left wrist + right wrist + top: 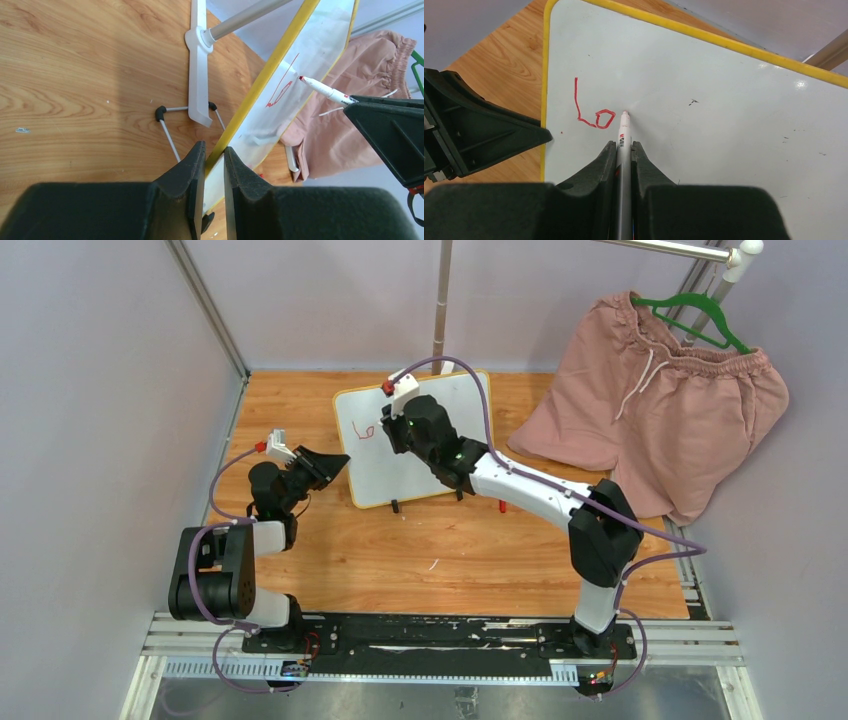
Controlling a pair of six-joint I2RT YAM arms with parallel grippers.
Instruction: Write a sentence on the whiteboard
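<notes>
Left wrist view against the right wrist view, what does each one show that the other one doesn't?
Only the left wrist view shows the white pole base behind the whiteboard and the pink shorts. Only the right wrist view shows the board face-on, so the red writing reads as "Lo", with the right hand closed on the marker. Both show the whiteboard, the left hand pinching its yellow edge, the red writing and the marker tip at the board's surface.

The top camera looks down from behind me; both wrist cameras sit close, and all share the whiteboard (392,468).
</notes>
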